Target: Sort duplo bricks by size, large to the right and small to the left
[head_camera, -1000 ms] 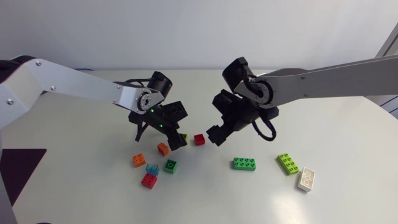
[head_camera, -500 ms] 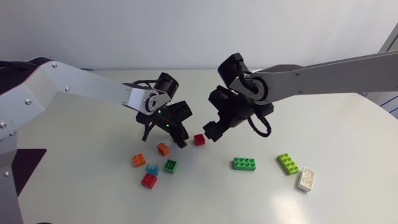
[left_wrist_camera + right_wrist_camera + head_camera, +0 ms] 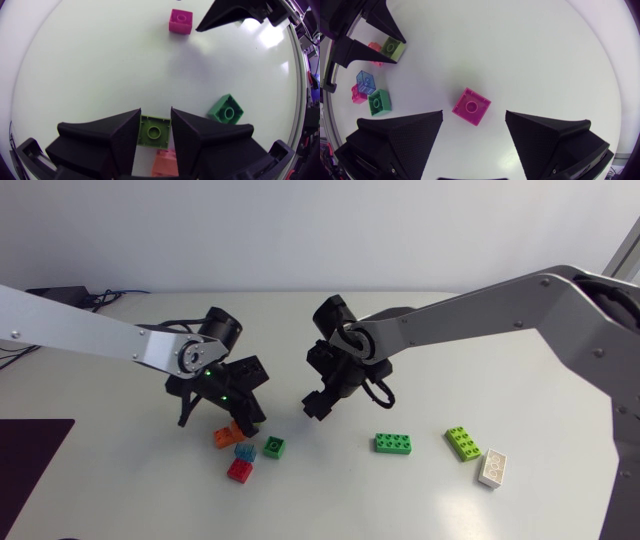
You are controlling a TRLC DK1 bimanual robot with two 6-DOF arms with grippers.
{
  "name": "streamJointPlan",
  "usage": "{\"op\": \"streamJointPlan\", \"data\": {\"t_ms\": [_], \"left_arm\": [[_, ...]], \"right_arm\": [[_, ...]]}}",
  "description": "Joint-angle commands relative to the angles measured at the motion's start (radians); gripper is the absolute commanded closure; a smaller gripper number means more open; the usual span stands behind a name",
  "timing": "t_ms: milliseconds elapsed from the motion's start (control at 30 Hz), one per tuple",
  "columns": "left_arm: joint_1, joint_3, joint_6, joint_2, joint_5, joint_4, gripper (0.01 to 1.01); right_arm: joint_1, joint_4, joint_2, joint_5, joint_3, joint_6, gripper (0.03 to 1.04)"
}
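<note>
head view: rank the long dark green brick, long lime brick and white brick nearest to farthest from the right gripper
1. long dark green brick: nearest, on the table to the right of the right gripper.
2. long lime brick: farther right, past the dark green one.
3. white brick: farthest, right beside the lime brick on its outer side.

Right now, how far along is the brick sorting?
Done: the large green brick, large lime brick and white brick lie at the right; small orange, blue, red and green bricks sit clustered left. In hand: the left tool is shut on a small lime brick at that cluster. Left: the magenta brick, mid-table between the right tool's open fingers, untouched.
</note>
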Motion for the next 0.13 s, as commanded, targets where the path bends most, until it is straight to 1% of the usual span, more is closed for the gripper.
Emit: {"op": "streamJointPlan", "data": {"t_ms": [0, 33, 100], "left_arm": [[0.025, -0.048, 0.037, -0.057, 0.017, -0.020, 0.934], [0.028, -0.053, 0.045, -0.071, 0.017, -0.034, 0.933], [0.037, -0.059, 0.046, -0.100, 0.024, -0.044, 0.930]], "right_arm": [[0.016, 0.017, 0.034, 0.008, 0.023, 0.029, 0.16], [0.019, 0.017, 0.040, 0.008, 0.028, 0.031, 0.17], [0.023, 0.017, 0.052, 0.006, 0.040, 0.031, 0.25]]}}
